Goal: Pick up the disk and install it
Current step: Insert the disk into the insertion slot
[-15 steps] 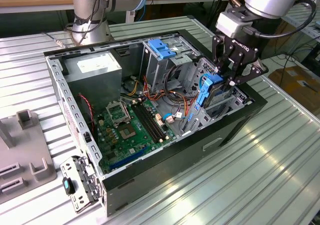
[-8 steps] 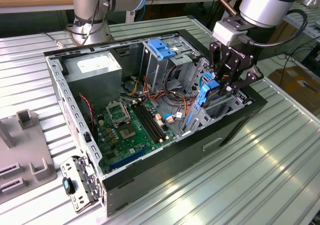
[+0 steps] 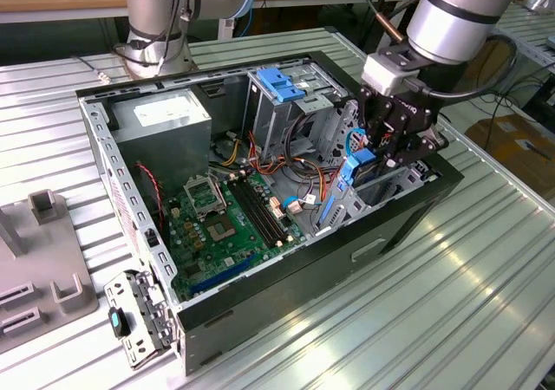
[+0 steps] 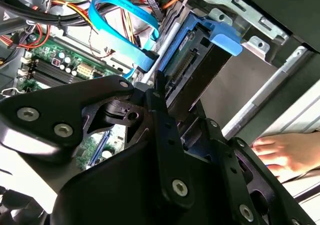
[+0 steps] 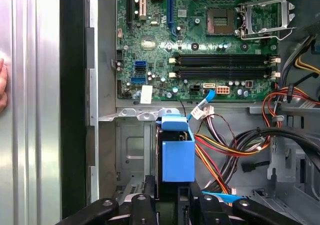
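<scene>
Grips the disk (image 3: 358,172) with the tool (image 3: 392,160), drawn in to a narrow gap and clamped across the drive's body. Holds it on edge and tilted, down inside the open computer case (image 3: 303,290), at the end toward the exterior view's right and close against the metal bay wall. In the first wrist view, black fingers (image 5: 148,195) on either side of the blue carrier, pressed to its flanks, with the motherboard (image 5: 165,35) beyond. In the second wrist view, the connector edge of the drive facing into the case, near a looping blue cable (image 4: 120,35). Seems partly down in the bay, though cannot tell whether seated there. Well apart from the grey cage with its blue latch (image 3: 282,82) in the middle of the case. On the ribbed bench (image 3: 390,321) just beside the case, a person's hand (image 4: 280,152), clear of the tool.
</scene>
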